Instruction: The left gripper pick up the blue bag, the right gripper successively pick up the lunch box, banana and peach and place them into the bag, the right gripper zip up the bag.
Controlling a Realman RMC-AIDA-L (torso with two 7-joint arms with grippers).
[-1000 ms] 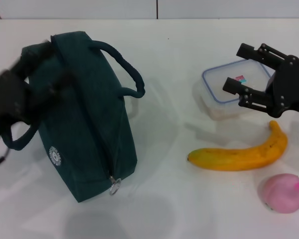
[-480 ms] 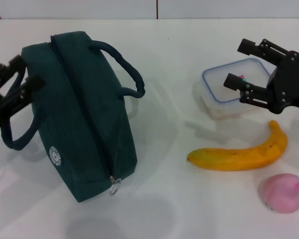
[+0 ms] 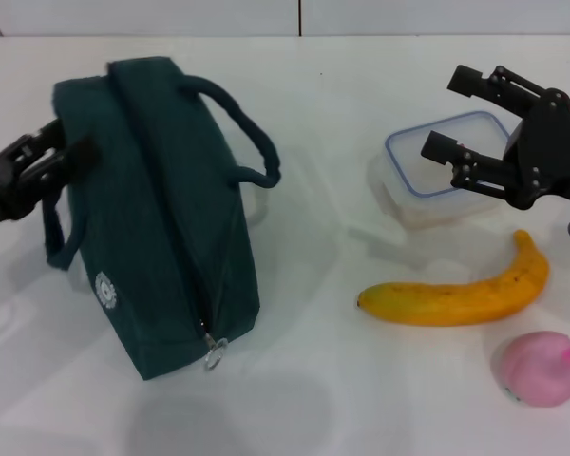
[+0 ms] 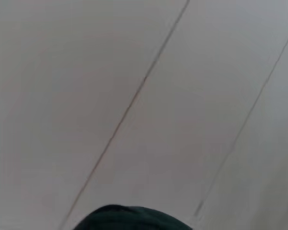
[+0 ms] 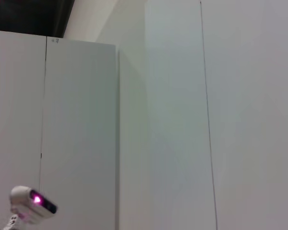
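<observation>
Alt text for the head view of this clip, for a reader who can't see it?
A dark teal bag stands zipped on a white table, the left gripper at its near-side handle. To the right, the open right gripper hovers over a lunch box, with a banana and peach nearer.

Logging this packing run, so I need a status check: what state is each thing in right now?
blue bag: zipped shut, on the table
left gripper: at the bag's handle
lunch box: lid on, on the table
right gripper: open, over the lunch box
banana: unpeeled, untouched
peach: whole, untouched
</observation>
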